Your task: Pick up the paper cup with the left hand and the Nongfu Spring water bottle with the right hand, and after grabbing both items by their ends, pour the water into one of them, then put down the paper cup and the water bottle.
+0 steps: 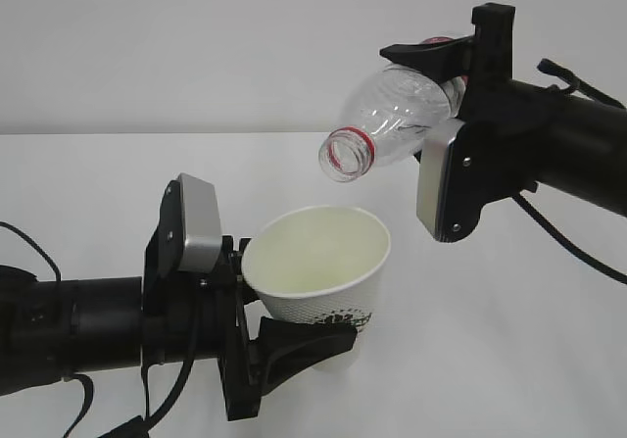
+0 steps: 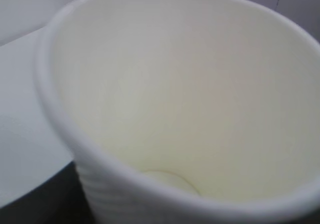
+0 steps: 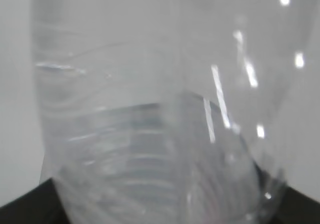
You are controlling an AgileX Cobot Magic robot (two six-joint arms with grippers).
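My left gripper (image 1: 286,306) is shut on the lower body of the white paper cup (image 1: 315,262) and holds it off the table, tilted a little. The cup's cream inside (image 2: 190,93) fills the left wrist view, and a pale round bottom shows. Up at the right, my right gripper (image 1: 441,100) is shut on the clear Nongfu Spring water bottle (image 1: 392,120). The bottle lies tipped, its red-ringed open mouth (image 1: 343,154) pointing down-left just above the cup's far rim. No stream of water shows. In the right wrist view the ribbed bottle (image 3: 150,108) is blurred.
The white table (image 1: 509,360) lies under both arms, with a plain white wall behind. A black cable (image 1: 568,247) hangs from the right arm, and another loops by the left arm (image 1: 29,247).
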